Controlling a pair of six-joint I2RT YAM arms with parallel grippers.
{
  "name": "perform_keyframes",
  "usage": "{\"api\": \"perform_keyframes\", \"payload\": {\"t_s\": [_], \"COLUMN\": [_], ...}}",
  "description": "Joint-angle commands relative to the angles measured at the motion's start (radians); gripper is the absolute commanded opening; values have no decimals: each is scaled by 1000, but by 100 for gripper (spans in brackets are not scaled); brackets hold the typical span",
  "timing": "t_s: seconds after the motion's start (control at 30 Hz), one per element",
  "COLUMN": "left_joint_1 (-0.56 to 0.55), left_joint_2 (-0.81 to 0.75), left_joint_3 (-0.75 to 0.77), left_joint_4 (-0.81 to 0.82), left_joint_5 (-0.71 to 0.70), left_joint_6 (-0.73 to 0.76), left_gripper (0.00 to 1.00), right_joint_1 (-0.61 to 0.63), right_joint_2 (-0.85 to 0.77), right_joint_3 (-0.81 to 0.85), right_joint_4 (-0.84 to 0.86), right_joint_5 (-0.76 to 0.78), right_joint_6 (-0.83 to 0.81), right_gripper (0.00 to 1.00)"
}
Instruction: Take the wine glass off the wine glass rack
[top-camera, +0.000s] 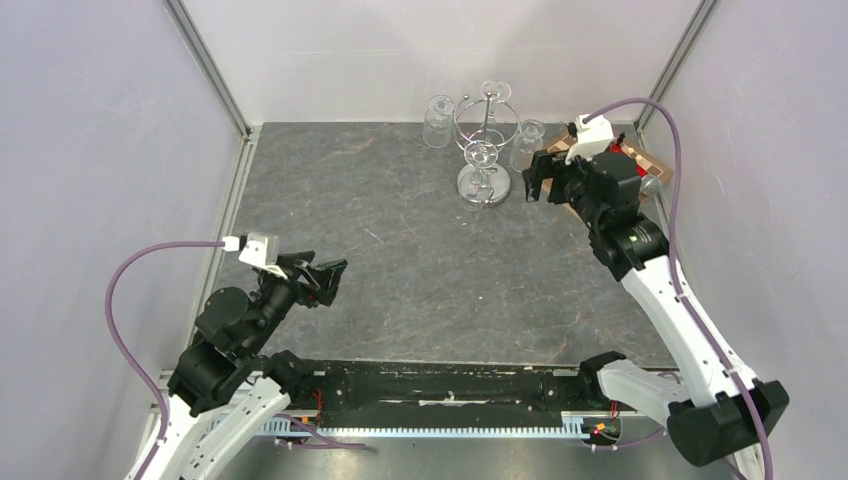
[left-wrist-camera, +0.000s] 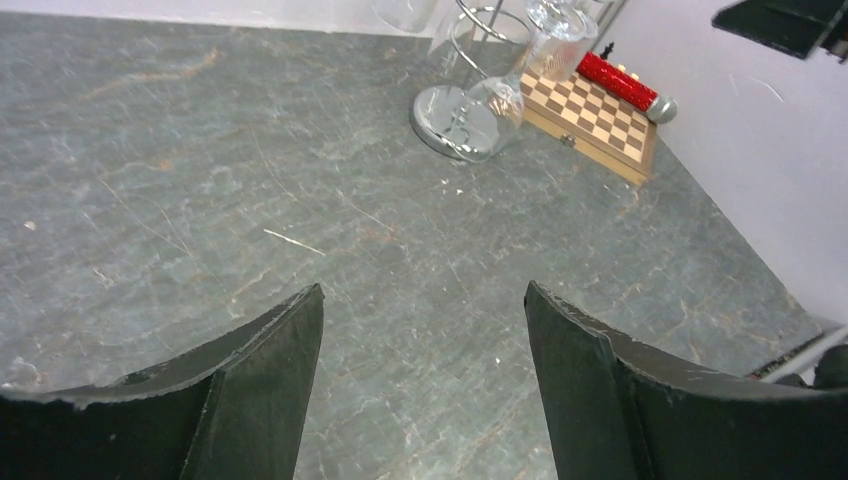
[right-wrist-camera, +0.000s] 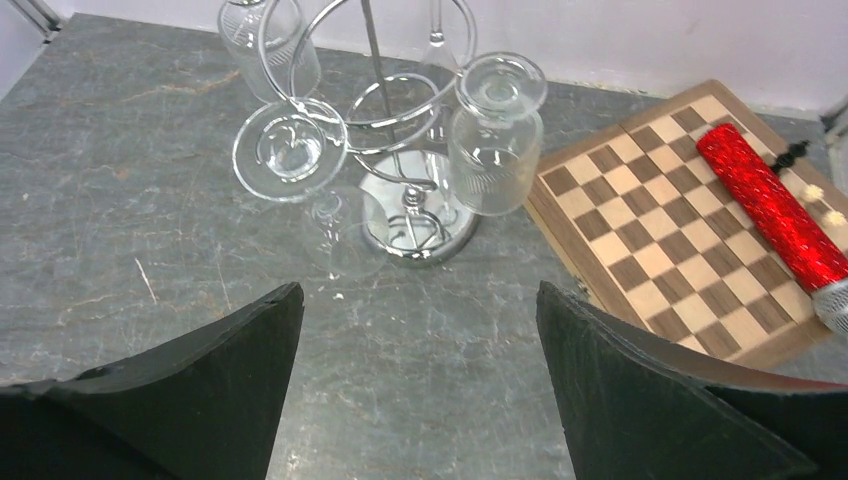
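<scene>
1. Right gripper (right-wrist-camera: 418, 295): fingers (right-wrist-camera: 215, 400) are spread wide and nothing is held. Only bare table (right-wrist-camera: 120, 210) is seen through the gap.
2. Left gripper (left-wrist-camera: 422, 295): it is equally wide open and empty, held high over the table, well apart from the rack.
3. Wine glass (right-wrist-camera: 495, 135): it hangs upside down from the top ring of the wine glass rack (right-wrist-camera: 450, 228), on the side toward the chessboard (right-wrist-camera: 650, 230). It is near the right gripper but untouched. Other glasses (right-wrist-camera: 290, 150) hang at the front and far side.
4. The step in hand is judged to be the right arm's approach; no glass has been lifted yet.
5. The bowl should be straddled squarely so that both fingers meet it together. Closure should be light, as the glass looks thin and slick.
6. The foot should be slid out through its loop's opening, not pulled straight down. Which way the opening faces cannot be told.
7. The neighbouring glasses and the pole should be kept clear. If the foot snags, the rack may be dragged or tipped.
</scene>
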Motion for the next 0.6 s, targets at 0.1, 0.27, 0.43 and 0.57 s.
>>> {"api": "perform_keyframes", "payload": {"t_s": [0.1,0.27,0.43,0.57], "left_joint_1": [-2,-1,-1,-1], "left_joint_2": [-26,-24,-32,-51], "left_joint_3": [-11,-54,-51,-53], "left_joint_4": [-36,-33,-49,-52], "left_joint_5": [81,96,95,85], "left_joint_6": [-127,-133,-132,-135], "left_gripper": [80,78,76,74], "right_joint_1": [5,24,48,62], "right_joint_2": [118,229,352,430], "right_joint_3": [113,198,272,307], "right_joint_4": [170,216,271,336], "right_joint_5": [-76,-85,-57,-42], "right_joint_6": [27,26,8,-8], "right_gripper": [88,88,88,88]}}
